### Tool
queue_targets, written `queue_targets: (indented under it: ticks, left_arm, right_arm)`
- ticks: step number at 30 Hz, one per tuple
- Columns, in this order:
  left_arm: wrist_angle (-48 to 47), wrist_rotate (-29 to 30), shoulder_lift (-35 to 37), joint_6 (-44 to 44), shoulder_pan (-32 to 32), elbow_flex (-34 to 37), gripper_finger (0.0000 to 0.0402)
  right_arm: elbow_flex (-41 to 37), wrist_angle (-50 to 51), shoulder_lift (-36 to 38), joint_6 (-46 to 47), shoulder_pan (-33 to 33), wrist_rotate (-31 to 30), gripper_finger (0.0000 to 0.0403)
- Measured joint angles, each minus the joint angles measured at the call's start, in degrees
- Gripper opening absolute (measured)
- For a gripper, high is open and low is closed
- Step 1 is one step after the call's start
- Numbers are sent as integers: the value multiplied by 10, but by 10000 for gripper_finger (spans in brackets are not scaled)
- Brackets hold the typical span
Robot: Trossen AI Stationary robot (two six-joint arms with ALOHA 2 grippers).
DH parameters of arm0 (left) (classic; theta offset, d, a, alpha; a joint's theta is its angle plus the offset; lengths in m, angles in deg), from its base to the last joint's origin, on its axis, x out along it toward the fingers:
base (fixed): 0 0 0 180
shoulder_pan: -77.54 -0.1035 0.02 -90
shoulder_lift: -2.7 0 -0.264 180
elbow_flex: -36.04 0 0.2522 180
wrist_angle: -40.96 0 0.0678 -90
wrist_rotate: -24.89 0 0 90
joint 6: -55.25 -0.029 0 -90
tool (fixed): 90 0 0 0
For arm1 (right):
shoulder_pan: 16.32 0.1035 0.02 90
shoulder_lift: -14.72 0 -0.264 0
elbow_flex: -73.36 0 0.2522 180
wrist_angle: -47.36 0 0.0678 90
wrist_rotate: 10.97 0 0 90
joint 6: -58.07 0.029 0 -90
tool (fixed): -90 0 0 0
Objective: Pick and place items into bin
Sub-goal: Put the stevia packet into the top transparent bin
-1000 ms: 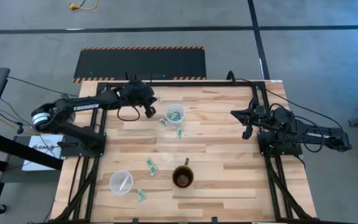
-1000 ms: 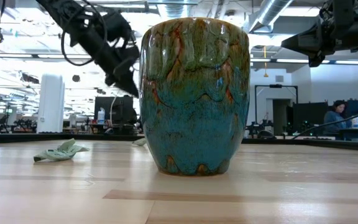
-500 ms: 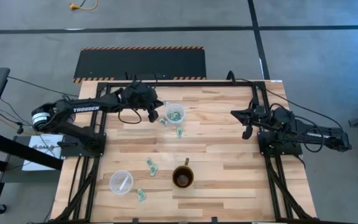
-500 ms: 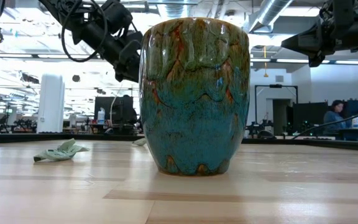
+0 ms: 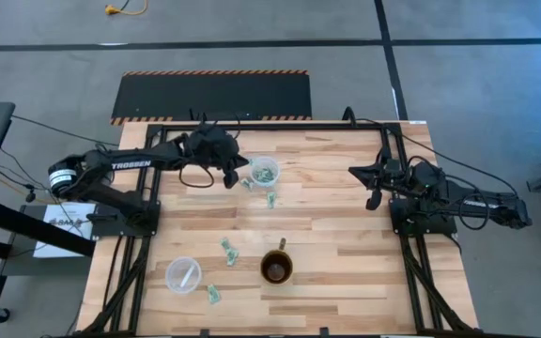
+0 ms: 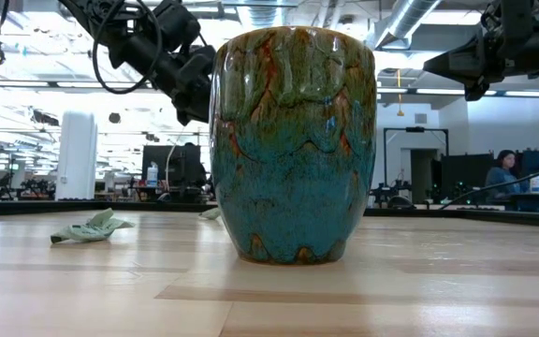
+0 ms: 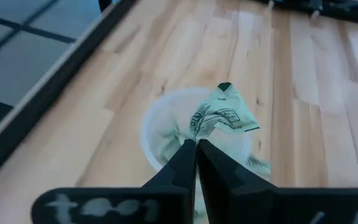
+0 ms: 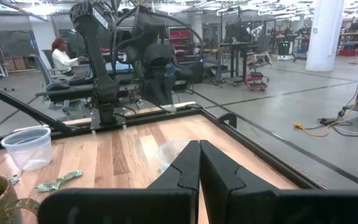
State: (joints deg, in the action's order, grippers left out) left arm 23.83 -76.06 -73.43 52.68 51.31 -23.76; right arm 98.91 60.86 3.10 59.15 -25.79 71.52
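Observation:
My left gripper (image 5: 237,175) hovers at the far left of the table, beside the clear bin (image 5: 264,170), shut on one crumpled green-and-white item (image 7: 224,116). In the left wrist view the item sticks out past the fingertips over the bin (image 7: 160,134), which holds other items. Loose items lie on the wood by the bin (image 5: 248,185), (image 5: 270,199) and nearer the front (image 5: 226,249), (image 5: 212,294). My right gripper (image 5: 374,199) waits shut at the table's right, holding nothing. My left gripper pinches the item by its near edge (image 7: 199,133) between the two fingertips. The fingers slant downward from the table's left toward the bin. The item is lifted clear and stands out beyond the fingertips above the bin's opening.
A teal and brown-green mug (image 5: 276,268) stands near the front middle and fills the low view (image 6: 293,140). A second clear cup (image 5: 183,274) sits at the front left. Black frame rails run along the far, left and right table edges.
My left gripper has moved a little toward the table's right, closer to the bin, and has tipped up from a steep downward slant to a shallower one. It has stayed shut on the item.

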Motion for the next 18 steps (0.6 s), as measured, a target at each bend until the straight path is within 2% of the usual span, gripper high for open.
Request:
queue_targets:
  ticks: [10,15,18]
  left_arm:
    - [-42,37,29,8,29,0,0]
    - [-10,32,21,7,23,0,0]
    - [9,7,-2,6,15,0,0]
  right_arm:
    - [0,0,0,0,0,0,0]
    - [0,0,0,0,0,0,0]
    - [0,0,0,0,0,0,0]
